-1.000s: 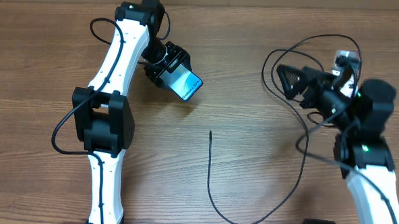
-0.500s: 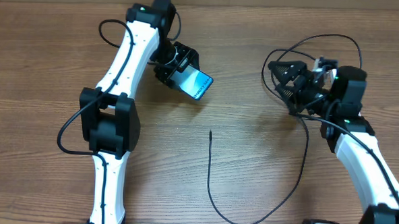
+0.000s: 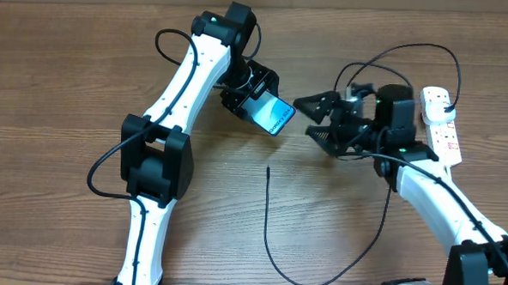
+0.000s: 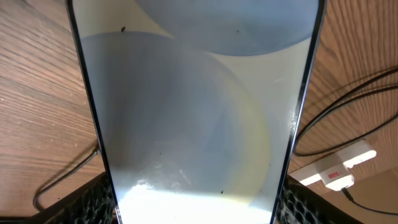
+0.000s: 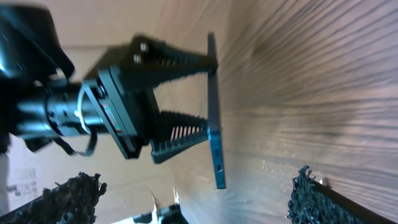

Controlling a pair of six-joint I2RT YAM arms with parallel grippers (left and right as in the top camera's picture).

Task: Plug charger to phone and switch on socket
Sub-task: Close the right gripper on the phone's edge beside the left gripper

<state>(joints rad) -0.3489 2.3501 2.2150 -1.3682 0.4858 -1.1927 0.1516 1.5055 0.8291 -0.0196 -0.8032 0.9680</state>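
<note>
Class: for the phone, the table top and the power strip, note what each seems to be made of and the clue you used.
The phone: probably a glossy glass face, since it shows soft reflections. Its dark edge could be metal or plastic; this is unclear.
The table top: wood or wood-look laminate, matte, with brown grain lines.
The power strip: likely white moulded plastic, judging by its smooth, even surface.

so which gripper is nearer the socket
Right. The right gripper is open, to the left of the socket; the left gripper, shut on the phone, is farther left, past the right one.
</note>
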